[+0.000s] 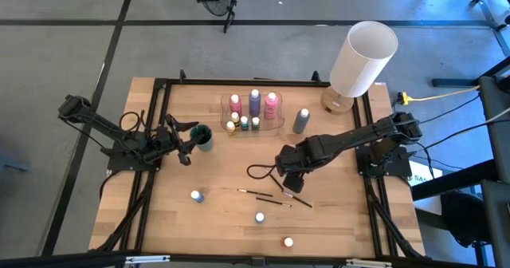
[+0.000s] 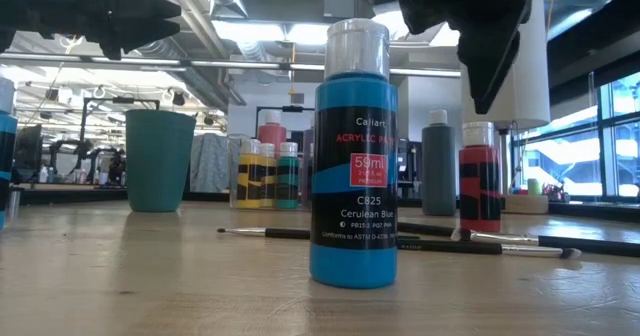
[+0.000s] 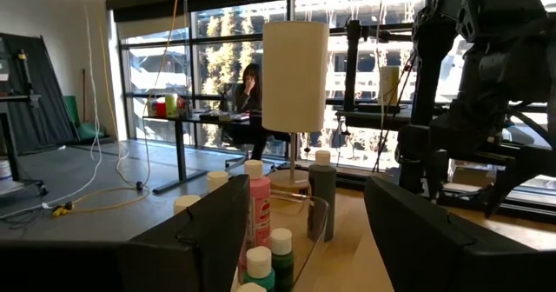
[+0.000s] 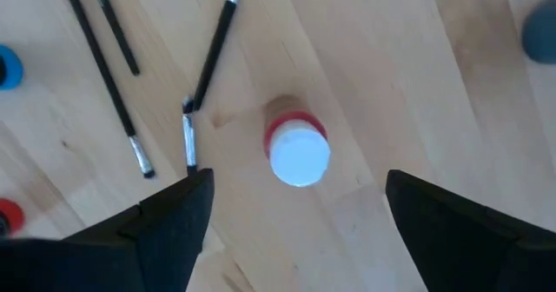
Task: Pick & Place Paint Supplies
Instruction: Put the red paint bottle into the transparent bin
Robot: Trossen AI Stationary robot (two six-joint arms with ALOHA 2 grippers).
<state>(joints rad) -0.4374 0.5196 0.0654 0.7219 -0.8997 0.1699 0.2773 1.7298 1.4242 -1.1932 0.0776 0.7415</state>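
Bright daylight thru windows [image 3: 234, 75]; near fingers [image 4: 452, 231] blurred.

Legible print is found only on the blue paint bottle [image 2: 352, 156] standing nearest in the low view, on the desk [image 2: 200, 286]. On its dark label, "Callen" (last letters uncertain) is read at top, then "ACRYLIC P…" in red, cut off by the curve. A red square carries "59ml". Below it, "C825" and "Cerulean Blue" are read, then fine print, partly legible: "PB15:3 PG7 PW6" and "Conforms to ASTM D-4236". Labels on the other bottles cannot be read.
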